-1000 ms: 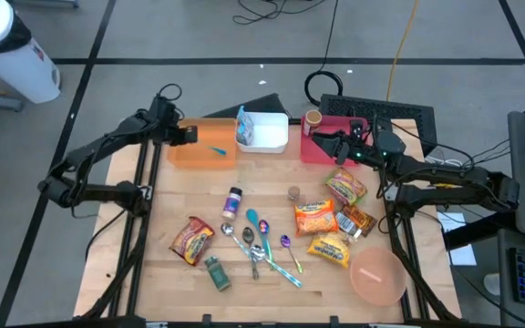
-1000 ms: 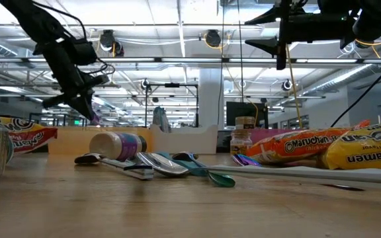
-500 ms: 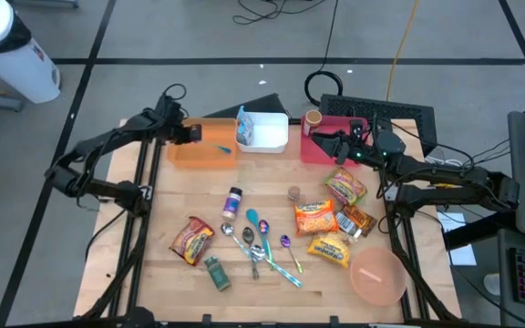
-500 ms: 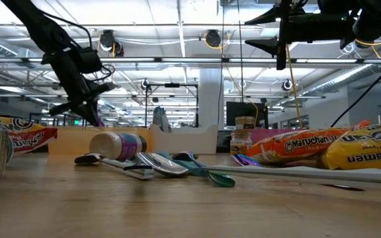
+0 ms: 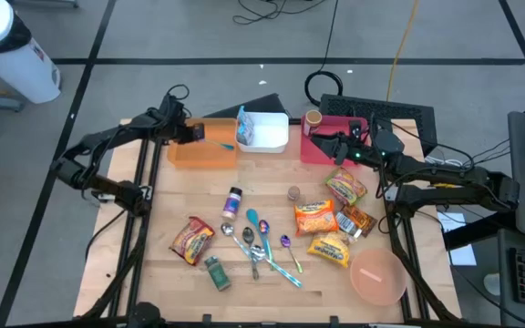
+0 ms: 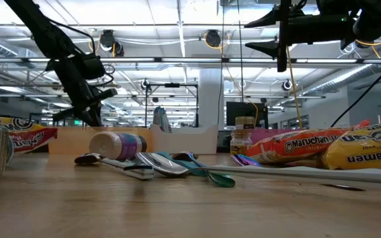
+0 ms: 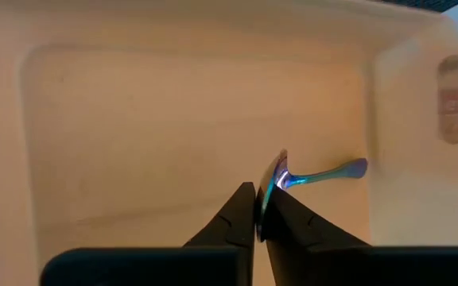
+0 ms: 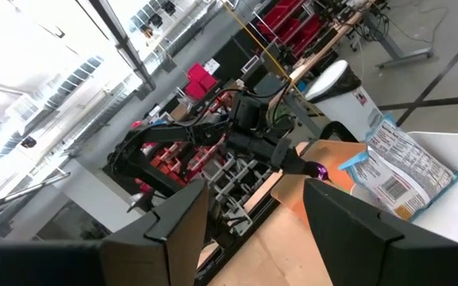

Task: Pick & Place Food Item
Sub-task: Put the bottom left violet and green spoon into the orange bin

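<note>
Ramen packs (image 5: 315,217) lie in the lower right of the high view, five in all: four close together there and one (image 5: 192,239) well apart at lower left. A pink bowl (image 5: 376,276) sits below the right-hand packs, and several spoons (image 5: 262,246) and a small bottle (image 5: 233,202) lie in the middle of the table.

Farther back, along the table's top edge, stand an orange bin (image 5: 182,156), a white bin (image 5: 272,137) with a packet (image 5: 241,128) in it, and a red bin (image 5: 320,152).

The left gripper (image 7: 262,202) hangs over the orange bin with its fingers all but closed. A bluish spoon (image 7: 316,173) shows right at their tips; whether it is pinched or merely lying in the bin cannot be told.

The right gripper (image 8: 257,191) hovers above the red bin, fingers apart, nothing between them.
</note>
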### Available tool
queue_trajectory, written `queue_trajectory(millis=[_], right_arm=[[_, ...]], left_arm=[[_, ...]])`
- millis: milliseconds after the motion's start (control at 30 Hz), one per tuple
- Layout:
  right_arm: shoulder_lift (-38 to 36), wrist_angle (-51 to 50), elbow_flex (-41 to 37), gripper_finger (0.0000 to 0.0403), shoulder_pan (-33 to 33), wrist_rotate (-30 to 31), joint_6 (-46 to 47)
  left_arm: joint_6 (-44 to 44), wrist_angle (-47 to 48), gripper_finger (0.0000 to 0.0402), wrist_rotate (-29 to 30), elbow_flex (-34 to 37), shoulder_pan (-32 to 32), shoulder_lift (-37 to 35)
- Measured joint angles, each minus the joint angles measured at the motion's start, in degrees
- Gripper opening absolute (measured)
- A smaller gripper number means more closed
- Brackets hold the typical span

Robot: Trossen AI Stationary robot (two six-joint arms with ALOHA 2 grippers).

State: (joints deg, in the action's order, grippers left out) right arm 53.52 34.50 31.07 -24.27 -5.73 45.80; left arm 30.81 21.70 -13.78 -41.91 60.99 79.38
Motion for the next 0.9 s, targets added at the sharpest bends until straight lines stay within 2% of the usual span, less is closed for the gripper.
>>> queue_trajectory(millis=[900], right_arm=[[0.0,-1.2,0.0,0.0201,0.0,-0.1,-0.2]], left_arm=[[-0.9,0.2,0.0033,4.8,0.0,0.0,0.9]])
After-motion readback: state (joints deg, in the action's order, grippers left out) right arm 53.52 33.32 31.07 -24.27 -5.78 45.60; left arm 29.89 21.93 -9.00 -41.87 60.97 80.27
